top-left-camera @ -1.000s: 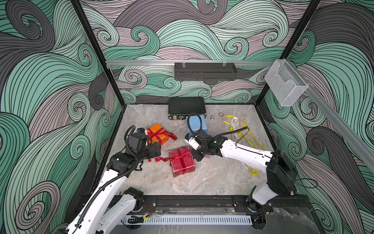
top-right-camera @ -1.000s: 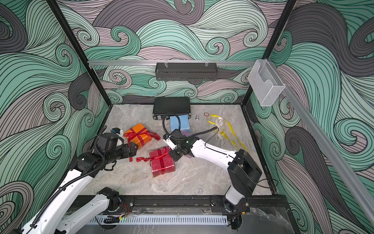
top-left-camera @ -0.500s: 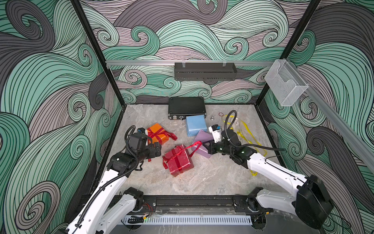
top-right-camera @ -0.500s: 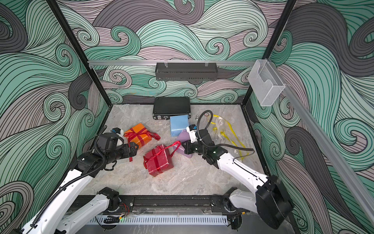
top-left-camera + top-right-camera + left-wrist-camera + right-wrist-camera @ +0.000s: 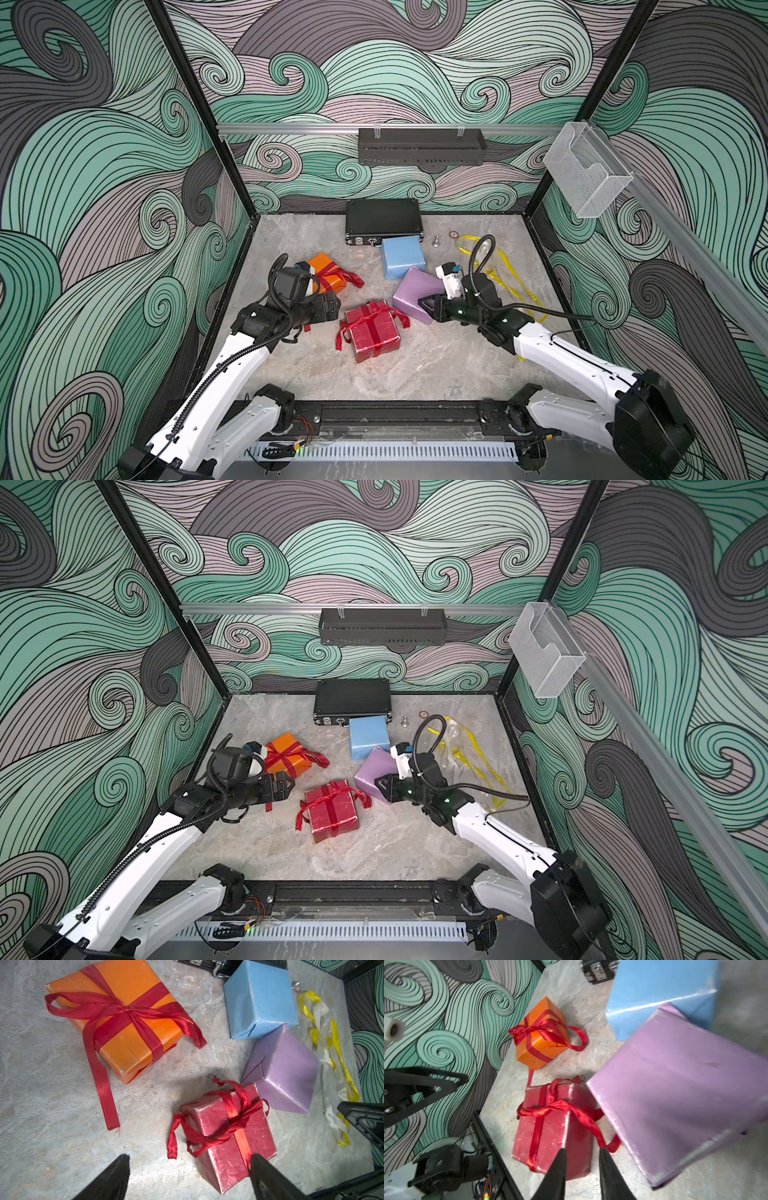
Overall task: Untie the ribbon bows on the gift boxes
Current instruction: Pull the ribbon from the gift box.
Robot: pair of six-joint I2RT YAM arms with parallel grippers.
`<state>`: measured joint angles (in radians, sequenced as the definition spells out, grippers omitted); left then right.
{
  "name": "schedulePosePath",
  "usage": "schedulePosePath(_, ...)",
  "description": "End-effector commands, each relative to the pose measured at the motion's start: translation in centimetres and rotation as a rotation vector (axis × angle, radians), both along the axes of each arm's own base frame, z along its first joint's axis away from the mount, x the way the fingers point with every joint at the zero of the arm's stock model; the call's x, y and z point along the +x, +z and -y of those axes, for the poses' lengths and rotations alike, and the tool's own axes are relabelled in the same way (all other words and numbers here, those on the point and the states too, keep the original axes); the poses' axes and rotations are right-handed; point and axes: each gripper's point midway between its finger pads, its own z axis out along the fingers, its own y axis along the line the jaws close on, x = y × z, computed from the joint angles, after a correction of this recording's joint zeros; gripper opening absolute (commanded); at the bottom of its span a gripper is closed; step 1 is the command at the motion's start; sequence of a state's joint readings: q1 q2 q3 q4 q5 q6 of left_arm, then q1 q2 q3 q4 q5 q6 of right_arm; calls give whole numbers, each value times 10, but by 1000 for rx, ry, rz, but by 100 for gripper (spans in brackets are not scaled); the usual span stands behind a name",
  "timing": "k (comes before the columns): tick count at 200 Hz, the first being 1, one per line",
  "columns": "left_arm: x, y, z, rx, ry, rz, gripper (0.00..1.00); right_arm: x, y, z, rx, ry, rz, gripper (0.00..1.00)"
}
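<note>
The red box (image 5: 372,336) sits mid-table, its bow (image 5: 232,1126) slack but still knotted (the orange box (image 5: 328,276) is fully tied). A tail (image 5: 591,1124) should be pinched near its end and drawn straight away from the knot, with the box steadied so it is not dragged. The right gripper (image 5: 581,1150) is parted narrowly with nothing clamped, the tail just beside one finger. The left gripper (image 5: 188,1156) is spread wide and empty.
</note>
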<state>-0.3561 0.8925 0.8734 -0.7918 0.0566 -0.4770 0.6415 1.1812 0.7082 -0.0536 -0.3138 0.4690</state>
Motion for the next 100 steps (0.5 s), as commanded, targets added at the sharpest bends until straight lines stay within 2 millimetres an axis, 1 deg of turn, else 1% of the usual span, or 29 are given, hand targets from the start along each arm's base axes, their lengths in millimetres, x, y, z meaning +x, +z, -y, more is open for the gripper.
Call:
schedulePosePath(1, -1, 6, 1, 3, -15, 24, 90, -21, -11, -24, -203, 194, -3, 41)
schedulePosePath(8, -2, 7, 0, 7, -13, 30, 90, -23, -17, -32, -259, 244, -8, 45)
schedulePosePath(10, -2, 7, -1, 7, -11, 31, 90, -25, -22, -32, -285, 257, -22, 46)
schedulePosePath(18, -2, 8, -2, 10, -9, 39, 90, -27, -29, -36, -354, 295, -38, 49)
schedulePosePath(35, -2, 8, -3, 12, 1, 48, 90, -24, -41, -45, -442, 350, -53, 58)
schedulePosePath(46, -1, 7, -3, 11, 1, 50, 90, -21, -47, -51, -482, 380, -51, 61)
schedulePosePath(55, -1, 7, -3, 12, -1, 47, 90, -14, -51, -53, -515, 377, -37, 64)
schedulePosePath(73, -1, 5, -2, 12, -4, 38, 90, -5, -54, -59, -532, 372, -22, 67)
schedulePosePath(83, -1, 5, -1, 12, -5, 35, 90, -3, -55, -64, -527, 377, -20, 68)
schedulePosePath(100, -1, 3, 0, 10, -10, 28, 90, -1, -58, -69, -523, 380, -16, 73)
